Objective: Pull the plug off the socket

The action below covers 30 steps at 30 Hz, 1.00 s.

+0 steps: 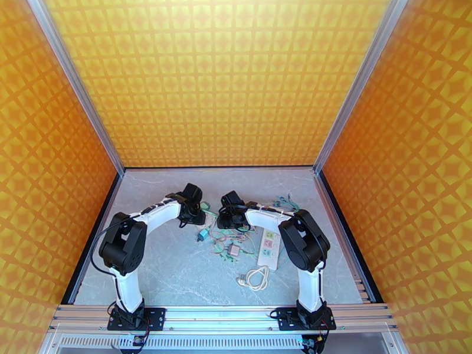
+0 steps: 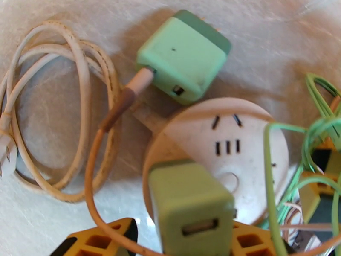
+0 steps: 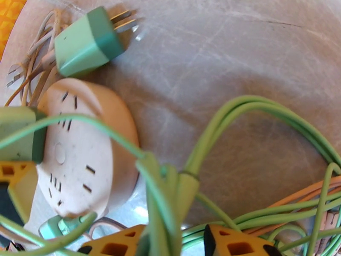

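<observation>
A green USB plug (image 2: pixel 192 210) stands plugged into a round white outlet hub (image 2: pixel 238 146). My left gripper (image 2: pixel 174 242) straddles it, one yellow fingertip (image 2: pixel 98 242) on each side, with a thin gap on the left. The hub (image 3: pixel 81 154) lies left of my right gripper (image 3: pixel 172 246). A bundle of green cable (image 3: pixel 166 193) runs through the gap between that gripper's fingers; I cannot tell whether they pinch it. A long white power strip (image 1: pixel 269 248) lies beside the right arm. Both grippers (image 1: pixel 193 216) (image 1: pixel 227 218) hang close together over the tangle.
A loose mint adapter (image 2: pixel 183 60) with bare prongs (image 3: pixel 123 20) lies beside the hub, on a pink-orange cable (image 2: pixel 91 167). A coiled white cord (image 2: pixel 51 112) lies left of it, another coil (image 1: pixel 253 278) near the front. Green cables (image 3: pixel 264 124) sprawl to the right.
</observation>
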Available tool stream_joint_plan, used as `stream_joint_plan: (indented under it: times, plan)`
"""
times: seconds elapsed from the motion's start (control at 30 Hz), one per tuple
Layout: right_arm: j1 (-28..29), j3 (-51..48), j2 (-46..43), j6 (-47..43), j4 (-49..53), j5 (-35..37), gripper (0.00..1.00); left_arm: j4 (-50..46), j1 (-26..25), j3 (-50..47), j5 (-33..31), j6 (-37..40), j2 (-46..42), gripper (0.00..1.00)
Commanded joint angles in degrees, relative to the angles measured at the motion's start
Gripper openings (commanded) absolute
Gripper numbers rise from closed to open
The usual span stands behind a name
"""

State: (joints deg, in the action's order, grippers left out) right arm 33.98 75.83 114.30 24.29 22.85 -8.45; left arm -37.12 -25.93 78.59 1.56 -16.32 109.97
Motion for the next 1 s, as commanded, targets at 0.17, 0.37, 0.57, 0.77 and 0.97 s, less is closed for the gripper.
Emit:
stream_joint_plan:
  times: [0.17, 0.37, 0.57, 0.77, 0.97]
  plan:
    - [-0.2, -0.7, -1.4, -0.3, -1.1, -3.8, 0.41, 1.8, -0.5, 3.6, -2.3, -0.8, 2.0, 0.49]
    - [-0.1, -0.7, -1.8, -0.2, -1.7, -4.4, 0.41, 6.5, -1.0, 1.6, -2.4, -0.5, 1.1, 0.50]
    - [-0.2, -0.5, -2.5, 0.0, -1.8, -4.4, 0.41, 5.2, -1.1, 2.7, -2.4, 0.2, 2.7, 0.34]
    - [-0.3, 0.0, -3.6, 1.6, -3.8, -5.0, 0.41, 5.3, -1.3, -1.4, -2.5, -0.3, -0.1, 0.25]
    - [-1.7, -1.4, -3.0, 6.8, -10.0, -9.2, 0.40, 5.1, -2.0, -5.0, -2.5, -1.3, -3.0, 0.25]
